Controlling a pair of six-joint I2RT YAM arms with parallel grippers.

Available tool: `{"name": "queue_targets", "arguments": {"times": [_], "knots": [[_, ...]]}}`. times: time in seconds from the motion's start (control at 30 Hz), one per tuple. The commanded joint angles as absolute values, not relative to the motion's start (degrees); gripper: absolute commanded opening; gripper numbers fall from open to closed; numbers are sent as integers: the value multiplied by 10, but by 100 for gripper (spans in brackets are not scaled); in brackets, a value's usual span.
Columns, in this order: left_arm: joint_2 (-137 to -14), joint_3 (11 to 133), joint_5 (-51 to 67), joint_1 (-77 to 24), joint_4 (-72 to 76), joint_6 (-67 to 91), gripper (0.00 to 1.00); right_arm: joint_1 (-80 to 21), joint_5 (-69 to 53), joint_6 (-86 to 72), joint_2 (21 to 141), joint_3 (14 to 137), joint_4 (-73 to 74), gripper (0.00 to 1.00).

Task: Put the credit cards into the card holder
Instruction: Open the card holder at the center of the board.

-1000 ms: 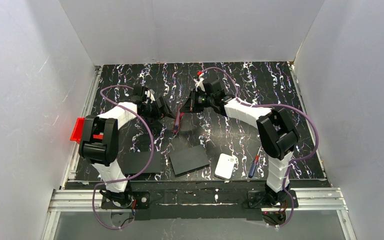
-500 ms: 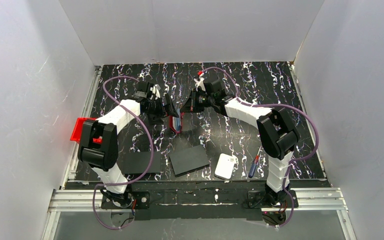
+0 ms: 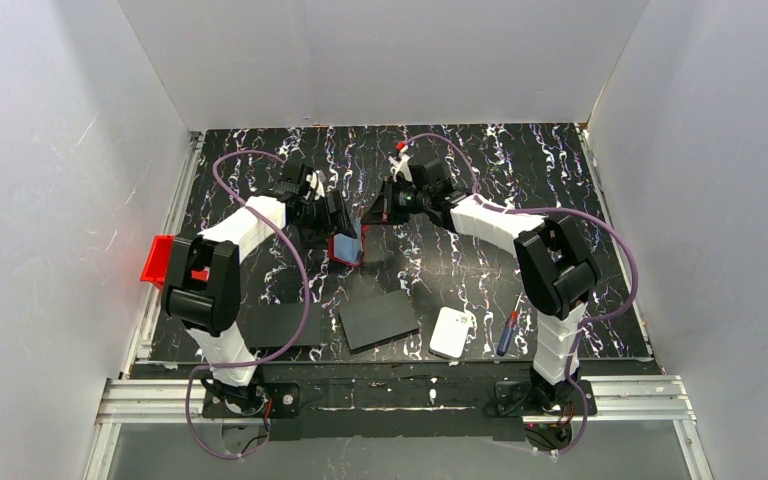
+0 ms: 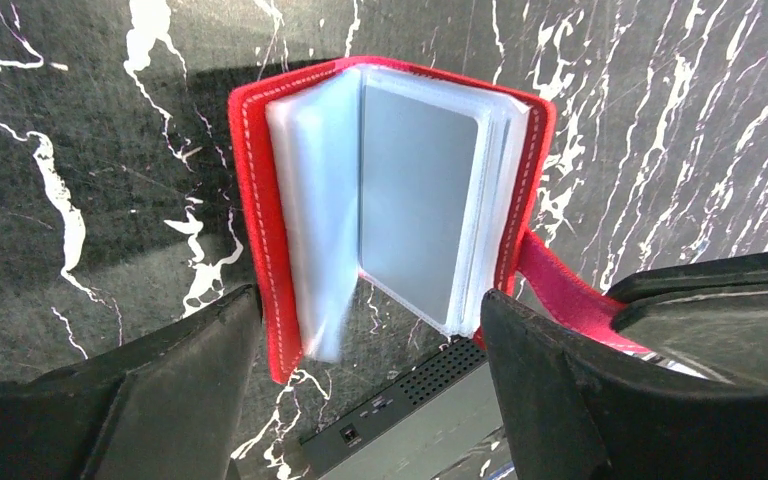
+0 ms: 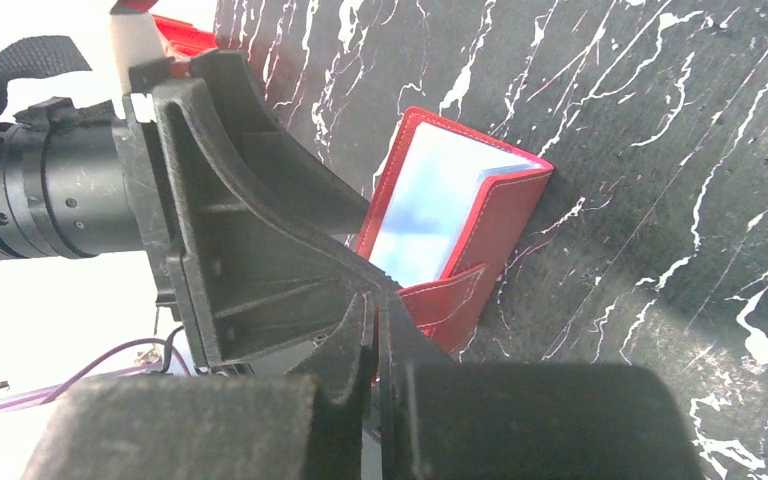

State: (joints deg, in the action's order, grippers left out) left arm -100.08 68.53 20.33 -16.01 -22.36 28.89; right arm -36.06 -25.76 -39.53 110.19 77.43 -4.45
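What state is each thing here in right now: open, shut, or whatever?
Small dark red folding card holder: open, clear sleeves fanned.
Pale grey credit card: tucked in a sleeve.
Left gripper: open, astride the holder.
Right gripper: shut on the holder's strap.

Leathery stitched card holder (image 4: 256, 200), glossy clear plastic sleeves (image 4: 320, 210).

card holder (image 4: 256, 210): strap end disappearing btwn right pincer (image 5: 377, 315) tips
left pincer (image 4: 368, 298): gripping or just flanking – unclear
red bin (image 3: 152, 258): left arm (image 3: 235, 228) hiding part
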Motion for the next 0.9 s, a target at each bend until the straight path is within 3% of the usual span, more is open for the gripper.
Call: {"name": "queue_targets", "arguments": {"times": [0.0, 0.37, 0.5, 0.63, 0.73, 0.87], "knots": [[-1006, 704, 188, -165, -246, 272, 75, -355, -265, -380, 1071, 776, -57, 1], [-1015, 694, 167, -165, -252, 267, 46, -341, -234, -301, 1085, 770, 29, 3], [-1037, 688, 167, -165, -256, 266, 30, -341, -118, -218, 1095, 803, 157, 31], [-1031, 667, 167, -165, -239, 271, 17, -360, -24, -155, 1089, 833, 229, 52], [-1020, 654, 161, -165, -229, 274, 11, -365, -91, -174, 1088, 827, 187, 56], [-1014, 650, 165, -165, -227, 276, 10, -375, -130, -223, 1098, 810, 130, 55]]}}
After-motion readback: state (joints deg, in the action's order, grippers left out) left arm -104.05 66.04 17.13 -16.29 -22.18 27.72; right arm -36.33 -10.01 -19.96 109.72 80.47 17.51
